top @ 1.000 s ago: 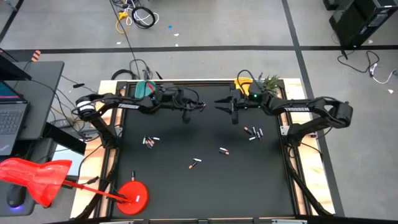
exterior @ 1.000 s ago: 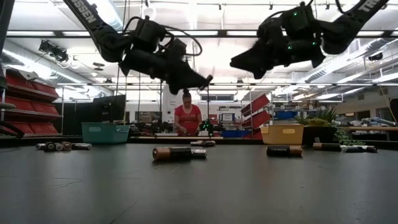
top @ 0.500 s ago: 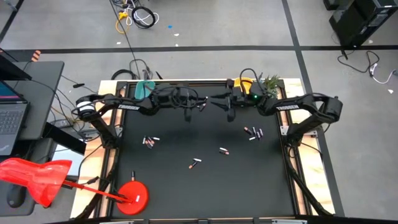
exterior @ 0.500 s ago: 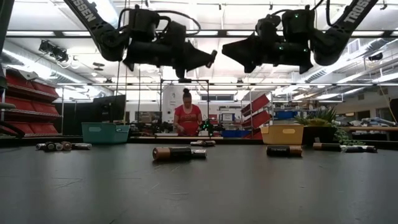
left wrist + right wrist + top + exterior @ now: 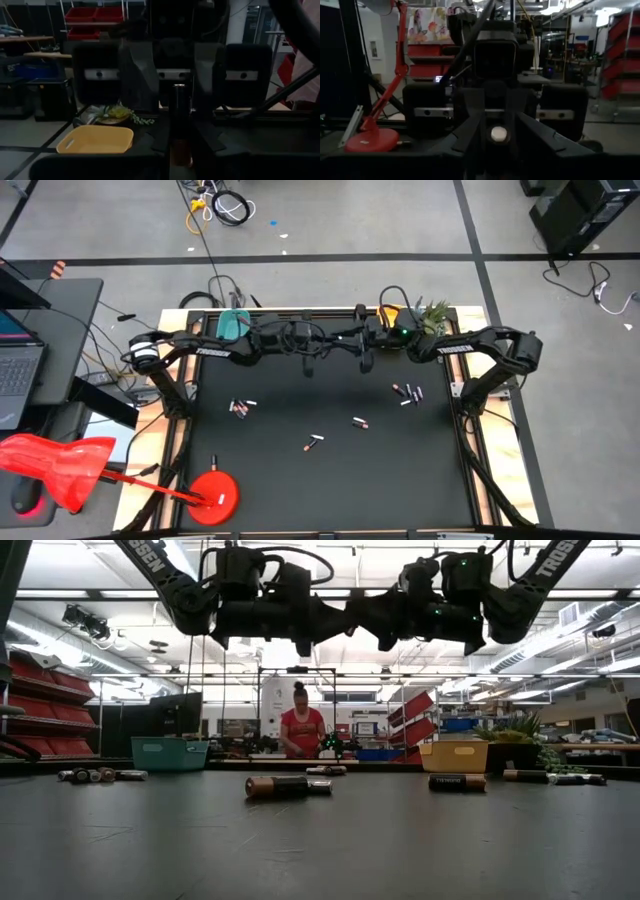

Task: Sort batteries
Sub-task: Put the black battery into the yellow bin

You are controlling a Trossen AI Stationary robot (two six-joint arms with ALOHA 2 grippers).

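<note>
Overhead, both arms meet above scattered batteries [image 5: 409, 393].

Right end effector [image 5: 172, 75] facing close, battery [image 5: 179, 120] upright between, yellow tray [image 5: 96, 139], plant [image 5: 117, 112] behind

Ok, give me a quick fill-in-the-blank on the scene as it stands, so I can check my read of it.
1. The left gripper and right gripper face each other, raised ___ the table.
2. The yellow tray sits behind the ___ arm.
3. The teal tray sits behind the ___ arm.
4. One group of batteries lies nearer the ___ arm.

Missing words: above; right; left; right.
</note>
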